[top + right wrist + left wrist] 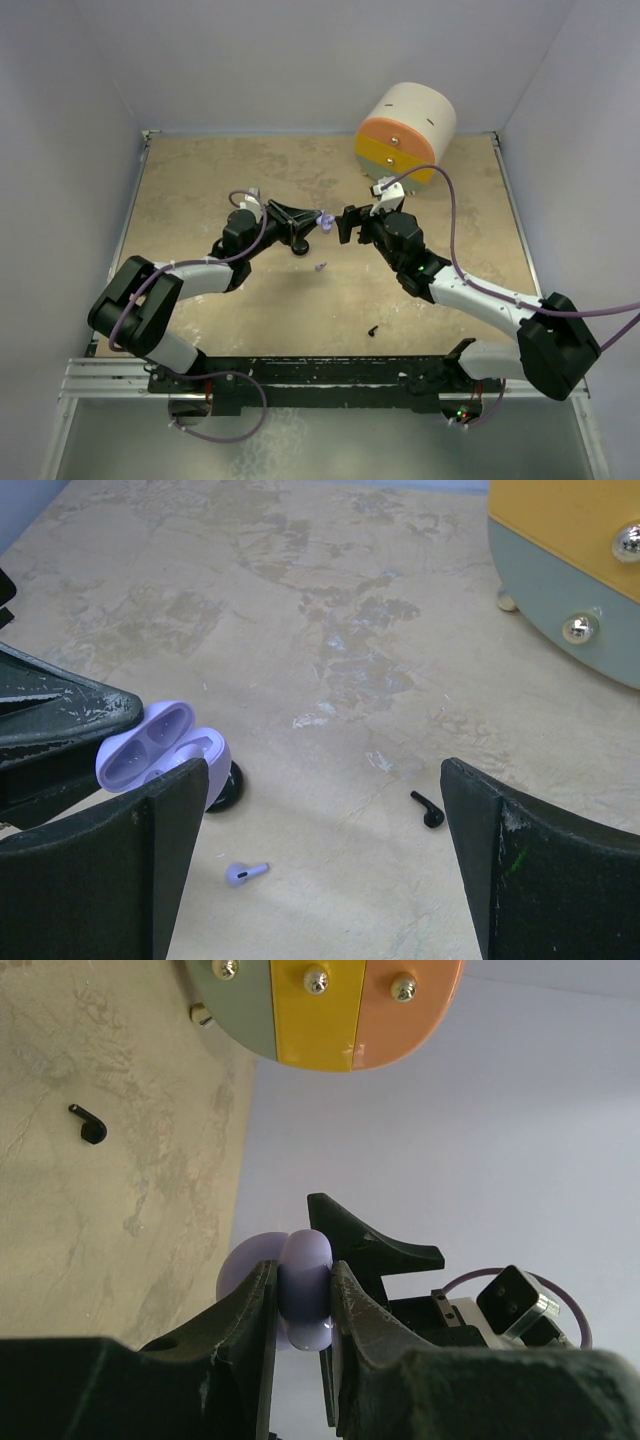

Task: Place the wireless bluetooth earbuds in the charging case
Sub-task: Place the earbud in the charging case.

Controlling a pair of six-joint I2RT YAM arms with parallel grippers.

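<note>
Okay, my left gripper (304, 1272) is clamped on the lilac case (160, 742), pinching its body between both fingers. The lid is open, and I can see the two sockets at the left of the right wrist view. My right gripper (345, 223) sits just beside the case in the middle of the overhead view, fingers spread wide with nothing between them. The lilac earbud (245, 872) lies on the table (200, 190), lower left in the right wrist view, just below the case. The black earbud (428, 810) lies apart from it, right of centre in that same view. A round drum (405, 130) with orange and yellow panels sits at the upper right of the overhead view.
</note>
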